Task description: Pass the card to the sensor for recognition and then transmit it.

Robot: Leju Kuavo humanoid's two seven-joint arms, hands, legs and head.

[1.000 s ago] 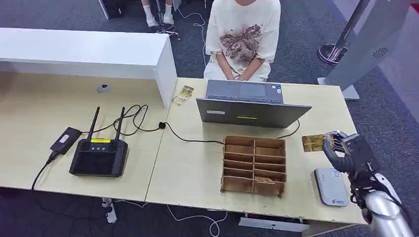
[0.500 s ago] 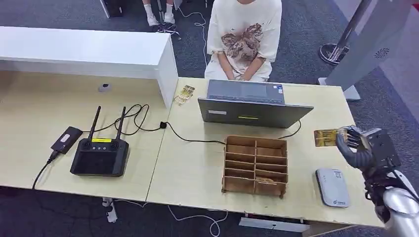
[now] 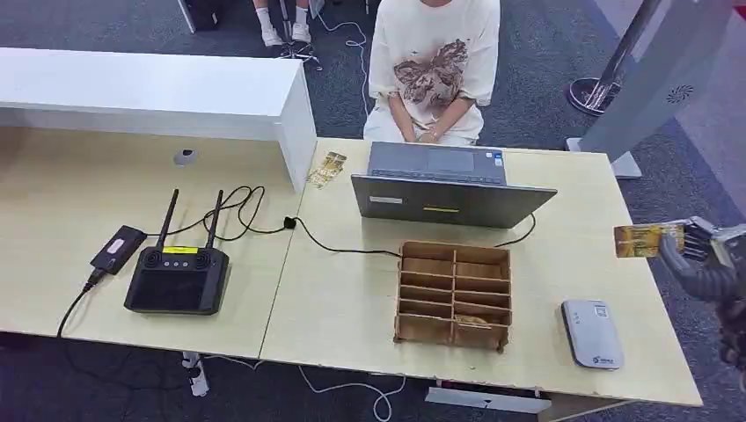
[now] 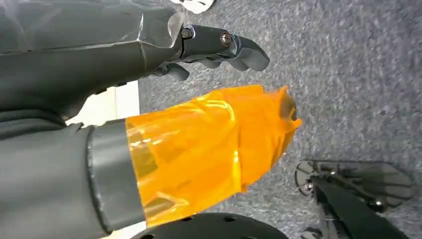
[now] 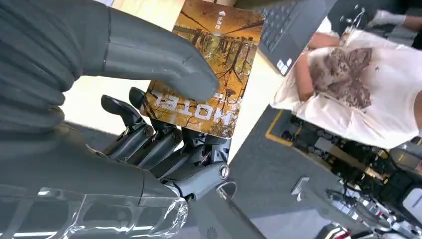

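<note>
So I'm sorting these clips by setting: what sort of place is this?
Probably a mock hotel reception desk set up in an office or lab: the right hand holds a card printed "HOTEL", a card reader and laptop sit on the desk, and grey carpet lies beyond.

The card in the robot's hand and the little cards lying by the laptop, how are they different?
The card is held up off the table by the right hand, at the table's right edge; the little cards lie flat on the table left of the laptop. Both look yellowish brown.
</note>
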